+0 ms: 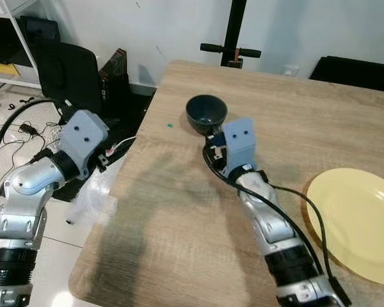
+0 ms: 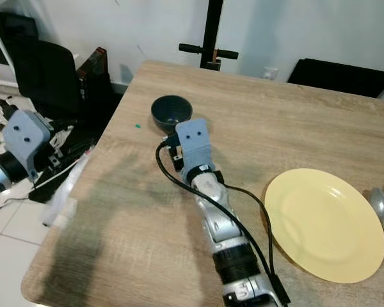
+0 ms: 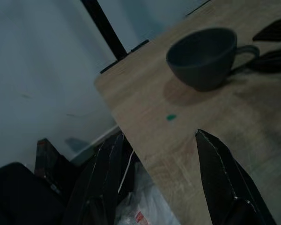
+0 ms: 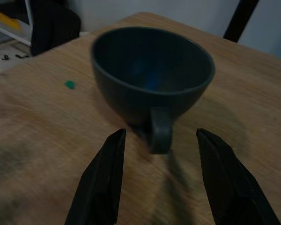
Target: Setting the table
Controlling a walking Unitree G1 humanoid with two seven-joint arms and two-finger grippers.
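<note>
Plate [image 2: 323, 224] near table [image 1: 179, 243] front edge, right side; spoon [image 2: 379, 204] just beside it. Right end effector [image 4: 157, 176] fingers apart, either side of cup [image 4: 150, 79] handle, not touching. Cup upright near table's back left corner. Left end effector [image 3: 159, 183] fingers apart, off table's left edge.

From my seat I count one dark cup [image 1: 206, 113], one yellow plate [image 2: 324, 224], one spoon [image 2: 381, 211] at its right side, one green speck [image 1: 169, 125], one wooden table [image 1: 179, 211] and two grippers, left [image 3: 164, 187] and right [image 4: 161, 180].
</note>
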